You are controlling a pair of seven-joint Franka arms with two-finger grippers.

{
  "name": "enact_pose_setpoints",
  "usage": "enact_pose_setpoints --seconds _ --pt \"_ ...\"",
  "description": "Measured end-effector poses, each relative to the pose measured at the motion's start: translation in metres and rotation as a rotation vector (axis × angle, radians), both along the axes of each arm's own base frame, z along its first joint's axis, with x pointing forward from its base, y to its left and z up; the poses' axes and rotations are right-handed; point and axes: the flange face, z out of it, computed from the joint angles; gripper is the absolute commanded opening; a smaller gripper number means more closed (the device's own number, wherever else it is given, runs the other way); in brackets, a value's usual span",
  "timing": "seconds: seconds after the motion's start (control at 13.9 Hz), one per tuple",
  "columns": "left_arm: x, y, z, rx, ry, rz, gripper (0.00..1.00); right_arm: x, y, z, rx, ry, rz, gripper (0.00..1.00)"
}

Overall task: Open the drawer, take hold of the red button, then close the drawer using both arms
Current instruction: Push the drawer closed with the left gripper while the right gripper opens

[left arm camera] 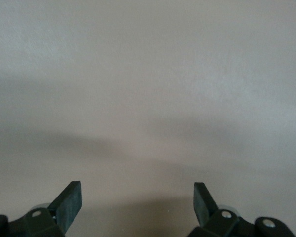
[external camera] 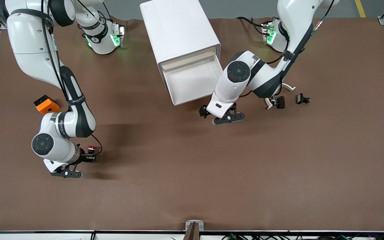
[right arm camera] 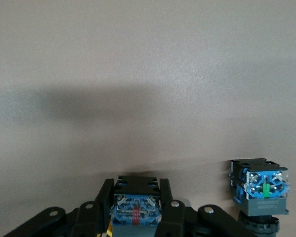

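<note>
While the drawer point(external camera: 197, 85) stands pulled out of the white cabinet point(external camera: 178, 30), which sits by the robots' edge of the table point(external camera: 192, 186) about halfway along it, you have the button point(right arm camera: 135, 211) out of it and in the right arm's grasp. Your right gripper point(right arm camera: 136, 188) is over the surface toward the right arm's end, its two fingers pinched tight on the button's black body, with the bluish base turned to the wrist camera. From the front camera you can see a red cap point(external camera: 92, 147) right at that gripper's tip. In the right wrist view a second button point(right arm camera: 259, 190) with a like bluish base stands just beside the held one, apart from the fingers; you cannot tell its cap colour from there. Your left gripper point(left arm camera: 136, 190) hangs over bare brown surface just beside the open drawer's front corner, jaws spread wide and holding nothing. An orange cube point(external camera: 47, 105) lies toward the right arm's end, nearer the robots' edge than the right gripper's spot. Two small black parts point(external camera: 302, 99) and a curved white piece point(external camera: 288, 87) lie toward the left arm's end.
</note>
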Motion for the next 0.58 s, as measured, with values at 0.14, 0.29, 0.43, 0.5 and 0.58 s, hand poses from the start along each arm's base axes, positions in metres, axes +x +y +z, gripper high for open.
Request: enact_pose_setpoints --seconds 0.14,0.29,0.43,0.5,0.58 --pt "-0.013 -0.013 -0.001 0.000 0.004 -0.008 1.00 -0.001 0.000 -0.002 0.000 -0.005 0.000 0.00" --pt "-0.024 -0.025 0.000 0.000 0.008 -0.007 1.00 -0.002 0.000 -0.003 0.001 -0.006 0.001 0.00" --pt "-0.034 -0.035 0.000 0.000 0.012 -0.005 1.00 -0.002 0.000 -0.003 0.001 -0.006 0.000 0.21" --pt "-0.040 -0.040 -0.001 0.002 0.015 -0.003 1.00 -0.002 -0.001 -0.003 0.001 -0.006 -0.001 0.99" --pt "-0.047 -0.045 -0.003 0.005 0.020 -0.004 1.00 -0.002 -0.003 -0.003 0.000 -0.006 -0.003 1.00"
